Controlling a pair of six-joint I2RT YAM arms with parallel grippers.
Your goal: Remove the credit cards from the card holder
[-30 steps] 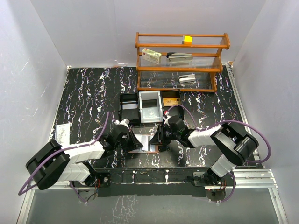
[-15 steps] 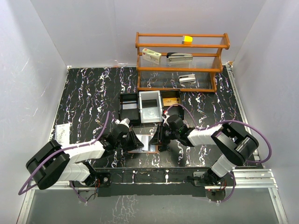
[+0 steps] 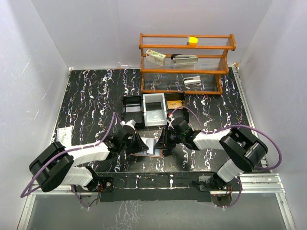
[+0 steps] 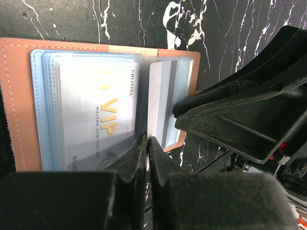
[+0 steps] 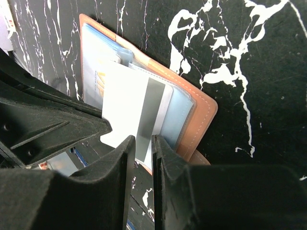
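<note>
The salmon-brown card holder [image 3: 145,154] lies open on the black marble table between my two grippers. In the left wrist view its leather [image 4: 14,96] frames pale blue pockets holding a silver VIP card [image 4: 96,115]. A white credit card with a grey stripe [image 5: 129,105] sticks partly out of the other side's pocket and tilts up; it also shows from above [image 3: 156,145]. My right gripper [image 5: 143,141] is slightly open around that card's free end. My left gripper [image 4: 147,140] is shut, with its tips on the white card's free edge.
Behind the holder stand a black tray [image 3: 133,111], a white tray [image 3: 154,110] and a small brown-lined box [image 3: 176,103]. A wooden shelf [image 3: 184,62] with a stapler and small boxes stands at the back. A paper slip [image 3: 64,136] lies at the left.
The white card has come further out of its pocket and now tilts up. Both grippers have shifted slightly at the holder.
</note>
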